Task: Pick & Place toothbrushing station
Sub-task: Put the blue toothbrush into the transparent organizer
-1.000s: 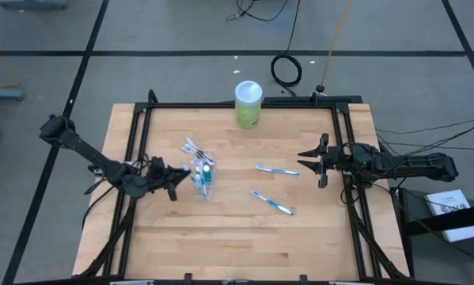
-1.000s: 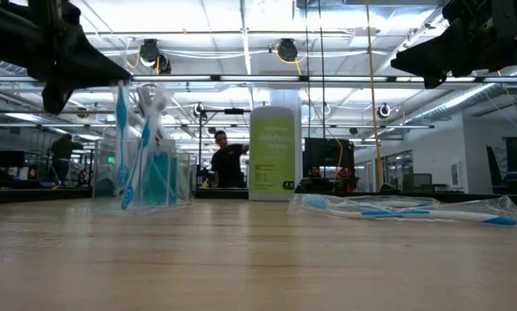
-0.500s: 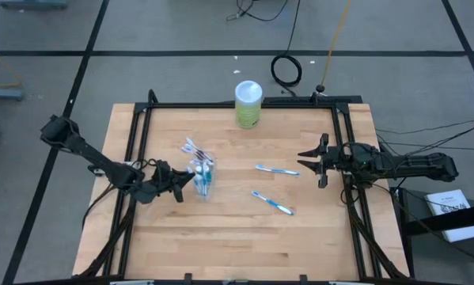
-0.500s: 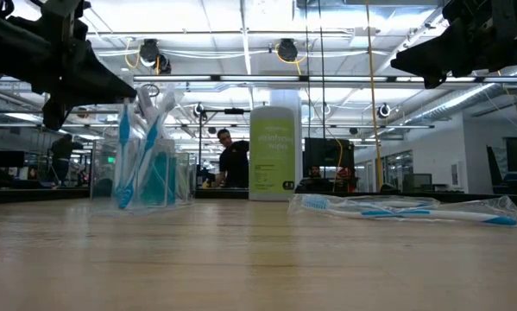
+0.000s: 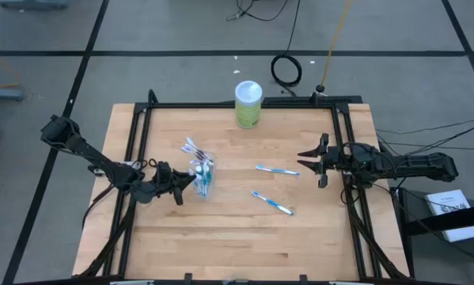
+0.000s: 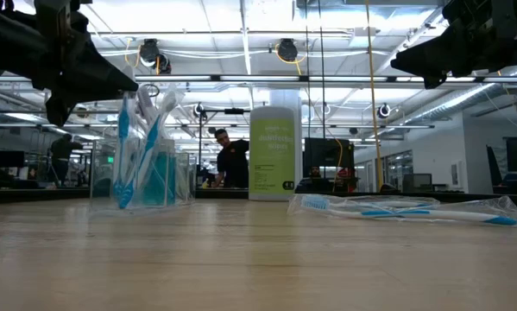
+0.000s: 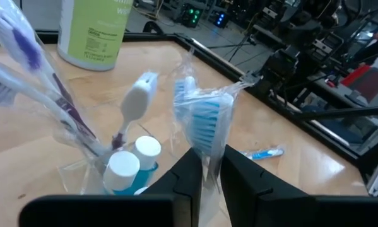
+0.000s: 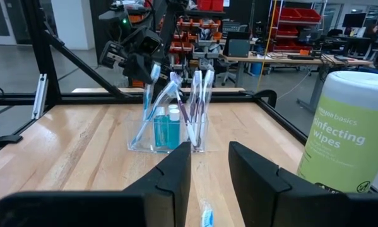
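Note:
A small clear cup [image 5: 202, 179] stands on the table, left of its middle. It holds several wrapped toothbrushes and two white-capped teal tubes [image 7: 124, 169]. It also shows in the low view [image 6: 154, 177] and the right wrist view [image 8: 170, 133]. My left gripper [image 5: 186, 183] is at the cup's left side, starting to open around a wrapped blue-and-white toothbrush [image 7: 204, 120]. Two more wrapped toothbrushes [image 5: 276, 169] [image 5: 272, 203] lie flat to the right of the cup. My right gripper [image 5: 302, 162] hangs open and empty above the table's right side. My left gripper is loosening on the wrapped toothbrush between its two fingers, just below the bristle head, at the neck [image 7: 209, 159]. The fingers come from the table's left, slanting down. The bristle head sticks up past the fingertips. The fingers hide the handle below.
A tall green canister with a white lid [image 5: 248, 104] stands at the table's far edge, middle. A black frame [image 5: 244, 104] runs along the table's left, far and right sides. The wood between the cup and the near edge is bare.
My left gripper has gone a little toward the table's right edge, up to the cup's left side, with the arm sinking lower. It has begun to open around the toothbrush. In the last half second it has kept still.

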Available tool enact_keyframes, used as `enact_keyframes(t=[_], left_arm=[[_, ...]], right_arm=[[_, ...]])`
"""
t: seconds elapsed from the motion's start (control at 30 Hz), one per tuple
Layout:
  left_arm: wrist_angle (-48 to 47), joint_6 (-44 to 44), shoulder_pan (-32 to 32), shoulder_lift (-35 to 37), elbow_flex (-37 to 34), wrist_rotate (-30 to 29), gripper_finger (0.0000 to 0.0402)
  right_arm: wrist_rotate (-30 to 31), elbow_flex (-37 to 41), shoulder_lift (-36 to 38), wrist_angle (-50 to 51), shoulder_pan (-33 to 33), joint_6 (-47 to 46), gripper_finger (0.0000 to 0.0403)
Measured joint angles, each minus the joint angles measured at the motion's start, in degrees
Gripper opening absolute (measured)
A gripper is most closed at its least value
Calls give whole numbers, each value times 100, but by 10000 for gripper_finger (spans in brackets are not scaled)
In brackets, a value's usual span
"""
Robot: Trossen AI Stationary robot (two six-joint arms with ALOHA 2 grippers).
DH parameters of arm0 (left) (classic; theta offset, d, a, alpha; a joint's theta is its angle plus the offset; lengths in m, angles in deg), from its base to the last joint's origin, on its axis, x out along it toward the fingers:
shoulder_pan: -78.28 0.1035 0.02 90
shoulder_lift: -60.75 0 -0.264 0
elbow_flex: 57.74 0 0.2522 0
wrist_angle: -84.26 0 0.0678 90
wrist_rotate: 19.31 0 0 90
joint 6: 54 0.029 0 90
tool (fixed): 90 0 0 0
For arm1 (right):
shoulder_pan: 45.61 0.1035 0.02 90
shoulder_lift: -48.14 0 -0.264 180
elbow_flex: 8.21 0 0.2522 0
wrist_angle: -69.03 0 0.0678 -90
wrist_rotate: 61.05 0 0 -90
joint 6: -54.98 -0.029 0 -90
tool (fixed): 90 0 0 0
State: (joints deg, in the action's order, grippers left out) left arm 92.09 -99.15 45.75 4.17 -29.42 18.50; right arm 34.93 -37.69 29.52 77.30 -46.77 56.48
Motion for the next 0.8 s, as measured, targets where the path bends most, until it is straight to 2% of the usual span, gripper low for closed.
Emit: enact_keyframes(t=[0.17, 0.53, 0.67, 0.8], left_arm=[[2, -22, 0, 0, 0, -33, 86], [277, 250, 0, 95, 0, -34, 243], [354, 481, 0, 421, 0, -54, 271], [520, 825, 0, 833, 1, -64, 283]], right_arm=[[0, 0, -1, 9, -2, 0, 98], [0, 0, -1, 9, -1, 0, 98], [0, 0, -1, 9, 0, 0, 98], [0, 0, -1, 9, -1, 0, 98]])
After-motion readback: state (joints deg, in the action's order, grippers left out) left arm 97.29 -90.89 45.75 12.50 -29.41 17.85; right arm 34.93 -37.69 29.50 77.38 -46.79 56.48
